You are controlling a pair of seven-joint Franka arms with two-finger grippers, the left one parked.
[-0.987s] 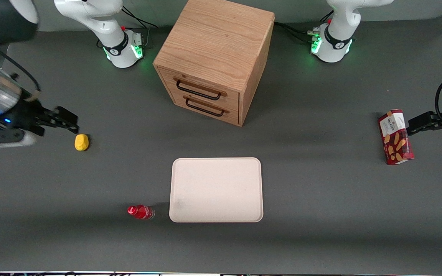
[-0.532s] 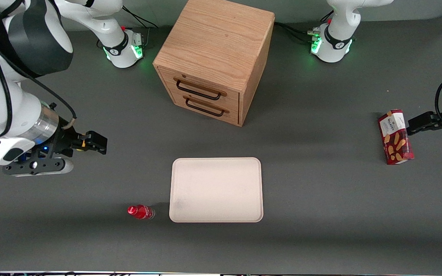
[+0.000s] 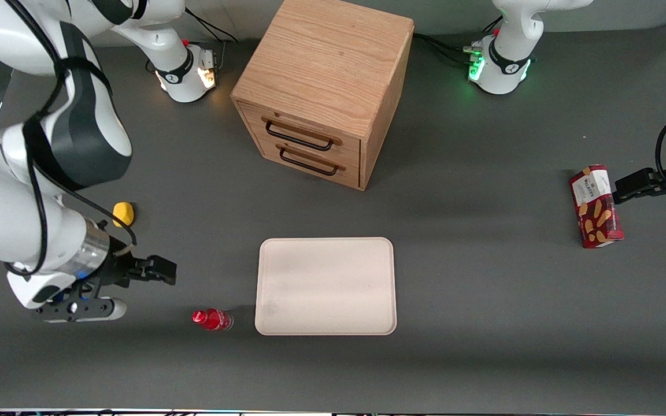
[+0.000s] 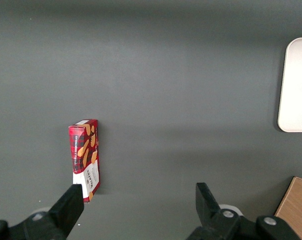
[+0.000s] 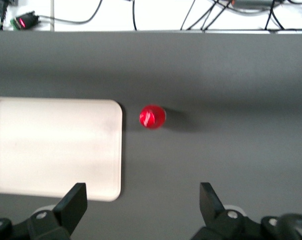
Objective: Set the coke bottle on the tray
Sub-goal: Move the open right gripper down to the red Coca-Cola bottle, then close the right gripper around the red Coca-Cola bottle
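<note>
The coke bottle [image 3: 211, 319] is small and clear with a red cap. It stands upright on the table close beside the tray [image 3: 326, 286], toward the working arm's end. The tray is a flat cream-pink rectangle with a low rim and nothing on it. My right gripper [image 3: 162, 270] hangs open and empty above the table, farther from the front camera than the bottle and apart from it. In the right wrist view the red cap of the coke bottle [image 5: 152, 116] shows beside the tray [image 5: 56, 145], ahead of the wide-apart jaws of my gripper [image 5: 143, 197].
A wooden drawer cabinet [image 3: 324, 89] stands farther from the front camera than the tray. A yellow lump [image 3: 123, 213] lies near my arm. A red biscuit box [image 3: 596, 206] lies toward the parked arm's end of the table.
My right arm has swung toward the front camera and toward the tray, passing over the yellow lump, and now sits closer to the bottle. The bottle and tray have not moved.
</note>
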